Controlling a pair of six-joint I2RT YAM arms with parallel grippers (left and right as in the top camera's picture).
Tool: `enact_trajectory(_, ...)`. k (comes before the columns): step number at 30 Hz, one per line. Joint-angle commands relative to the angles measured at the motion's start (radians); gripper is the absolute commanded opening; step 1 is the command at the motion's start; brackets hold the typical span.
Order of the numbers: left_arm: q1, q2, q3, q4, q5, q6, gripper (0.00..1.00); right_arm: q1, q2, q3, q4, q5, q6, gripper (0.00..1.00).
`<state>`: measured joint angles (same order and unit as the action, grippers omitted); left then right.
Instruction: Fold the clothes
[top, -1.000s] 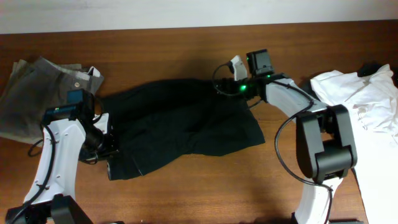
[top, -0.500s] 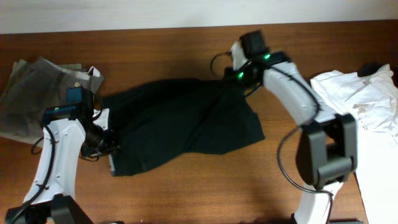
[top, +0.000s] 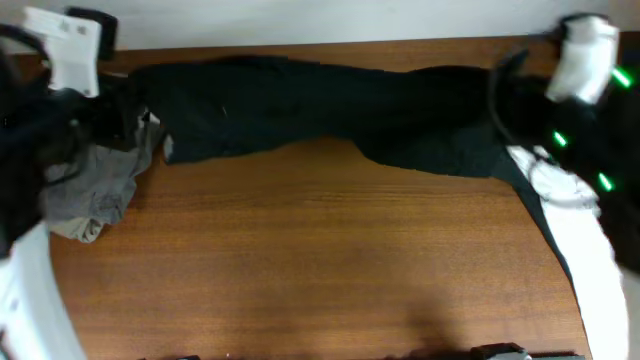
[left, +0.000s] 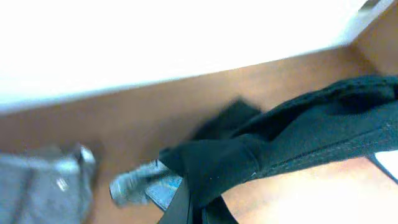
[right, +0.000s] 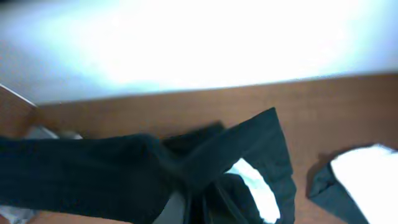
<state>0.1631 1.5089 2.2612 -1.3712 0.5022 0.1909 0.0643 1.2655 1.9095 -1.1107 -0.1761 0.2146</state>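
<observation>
Stretching across the far side of the overhead view, from about 10 o'clock to 2 o'clock, a black fabric garment (top: 330, 105) hangs as one long, slightly sagging band between the two arms. Its lower edge dips toward 1 o'clock, and a narrow dark strip trails down from there toward 4 o'clock.

The left gripper (left: 194, 204) is clamped on the garment's end at 10 o'clock. In the left wrist view the cloth bunches into a thick fold right at the fingers and runs off toward 2 o'clock. The right gripper (right: 198, 200) pinches the opposite end at 2 o'clock. In its own wrist view the fabric gathers at the fingers, with one length running toward 9 o'clock and a pointed flap rising toward 1 o'clock. Both arms are blurred in the overhead view, showing mostly as white and black shapes at the 9 and 3 o'clock edges.

Beneath the band lies a brown wooden table (top: 320, 260). A crumpled grey cloth garment (top: 95, 195) sits on it at 9 o'clock, just beside the black garment's left end. A piece of white cloth (right: 368, 177) lies on the table at 4 o'clock in the right wrist view. A pale wall (left: 155, 37) closes the scene at 12 o'clock.
</observation>
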Motion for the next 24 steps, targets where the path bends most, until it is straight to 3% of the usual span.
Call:
enact_trajectory(1, 0.008, -0.068, 0.216, 0.008, -0.028, 0.021, 0.0, -0.02, -0.109, 0.014, 0.003, 0.059, 0.02, 0.04)
enact_trajectory(6, 0.008, -0.1, 0.311, 0.008, -0.168, 0.02, 0.0, -0.02, -0.158, 0.016, 0.032, 0.109, 0.075, 0.05)
enact_trajectory(9, 0.008, 0.0, 0.28, -0.001, -0.185, 0.02, 0.01, -0.02, -0.076, 0.016, 0.044, 0.109, 0.082, 0.05)
enact_trajectory(15, 0.002, 0.39, 0.238, 0.082, -0.129, 0.025, 0.02, -0.019, 0.345, 0.016, 0.141, 0.006, 0.082, 0.05)
enact_trajectory(16, -0.004, 0.476, 0.239, 0.114, -0.129, 0.024, 0.09, -0.019, 0.455, 0.016, 0.192, 0.004, 0.081, 0.05)
enact_trajectory(17, -0.008, 0.546, 0.239, 0.134, -0.141, 0.029, 0.25, -0.021, 0.529, 0.016, 0.231, 0.003, 0.069, 0.16)
enact_trajectory(18, -0.01, 0.595, 0.239, 0.132, -0.163, 0.029, 0.44, -0.031, 0.59, 0.019, 0.252, -0.002, 0.067, 0.48)
enact_trajectory(19, -0.01, 0.626, 0.239, 0.116, -0.182, 0.029, 0.52, -0.043, 0.615, 0.021, 0.247, -0.018, 0.067, 0.6)
enact_trajectory(24, 0.031, 0.594, 0.249, -0.039, -0.279, 0.032, 0.65, -0.15, 0.533, 0.023, 0.082, -0.112, 0.041, 0.73)
